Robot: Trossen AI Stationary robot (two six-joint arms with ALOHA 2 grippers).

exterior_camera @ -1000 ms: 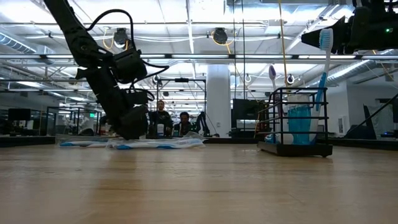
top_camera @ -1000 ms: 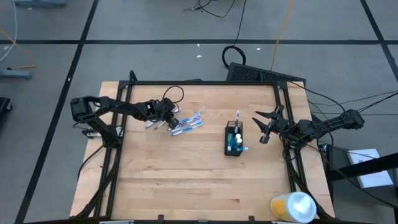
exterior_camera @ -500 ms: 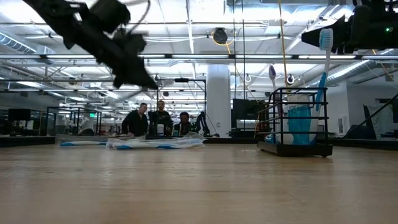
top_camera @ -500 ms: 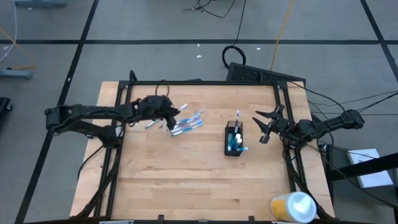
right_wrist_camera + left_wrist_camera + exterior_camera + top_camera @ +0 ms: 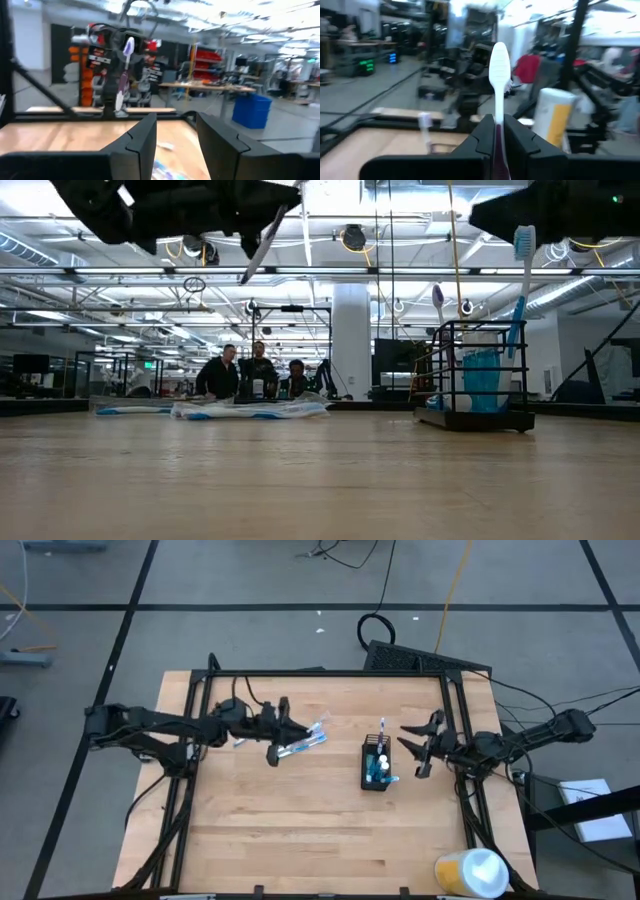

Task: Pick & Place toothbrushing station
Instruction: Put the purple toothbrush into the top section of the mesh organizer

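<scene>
The black wire-mesh cup (image 5: 377, 765) stands right of the table's centre, with a toothbrush or two upright in it (image 5: 522, 270). A pile of blue-and-white toothbrushes (image 5: 308, 737) lies flat on the table at the far left (image 5: 250, 410). My left gripper (image 5: 292, 732) hovers over the pile's right part, high above the table, shut on one toothbrush (image 5: 262, 245). My right gripper (image 5: 410, 748) is open and empty, in the air just right of the cup, pointing at it (image 5: 172, 135). My left gripper pinches the toothbrush's purple handle (image 5: 498, 147) between its two fingers. The fingers lie about level and point toward the table's right side. The white head (image 5: 498, 57) sticks out past the fingertips. The brush is lifted clear of the table and slants in the low view.
A yellow-and-white roll (image 5: 470, 873) stands at the table's near right corner. A black frame (image 5: 330, 673) runs along the table's edges. People stand in the room beyond the far edge (image 5: 250, 375). The near half of the table is bare wood (image 5: 300, 830).
My left gripper has risen from the pile of toothbrushes with one brush in its fingers, tipped up to about level, and gone a little toward the table's right. The pile has stayed on the table. My right gripper has shifted slightly toward the cup.
</scene>
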